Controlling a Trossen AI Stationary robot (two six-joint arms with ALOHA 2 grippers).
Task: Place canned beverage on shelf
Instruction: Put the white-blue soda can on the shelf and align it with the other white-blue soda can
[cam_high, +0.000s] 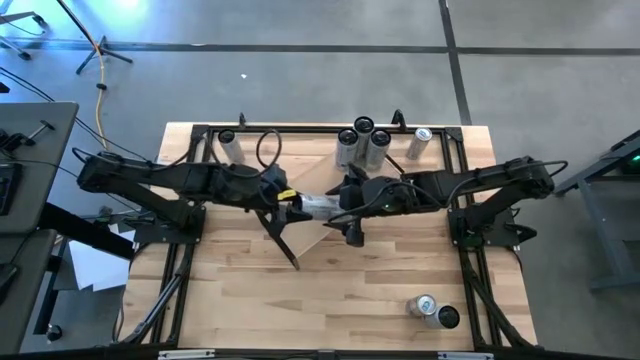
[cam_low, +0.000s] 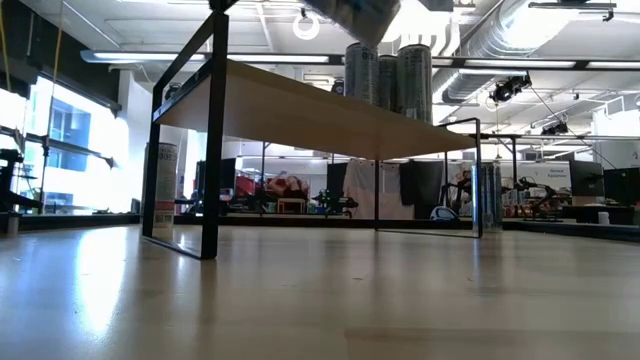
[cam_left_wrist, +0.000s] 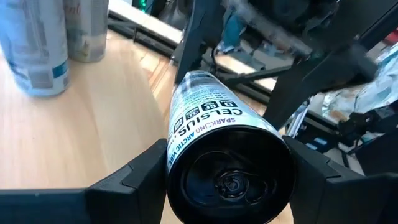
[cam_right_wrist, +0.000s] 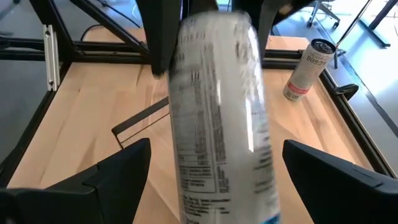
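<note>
A white-and-silver beverage can (cam_high: 315, 207) hangs in the air between my two arms, above the shelf (cam_low: 300, 105), a pale board on black brackets. In the low view its lower part shows at the top edge (cam_low: 350, 12). My left gripper (cam_left_wrist: 227, 155) is shut on the can (cam_left_wrist: 217, 143). My right gripper (cam_right_wrist: 214, 155) is open; its fingers stand either side of the can (cam_right_wrist: 217, 112) with gaps. Three cans (cam_low: 385, 75) stand upright on the shelf's far end. My left gripper pinches the can between its two fingers (cam_left_wrist: 140, 171), on the can's opposite sides (cam_left_wrist: 177, 155) close to the dark end that faces the wrist. The can lies along the fingers, pointing away from the wrist. It is lifted clear above the shelf.
One can (cam_high: 230, 147) stands on the table at the far left behind the shelf's bracket (cam_low: 210, 150), another can (cam_right_wrist: 309, 68) at the far right. Two cans (cam_high: 435, 311) sit near the table's front right corner. The near half of the tabletop (cam_high: 330, 300) is bare wood.
</note>
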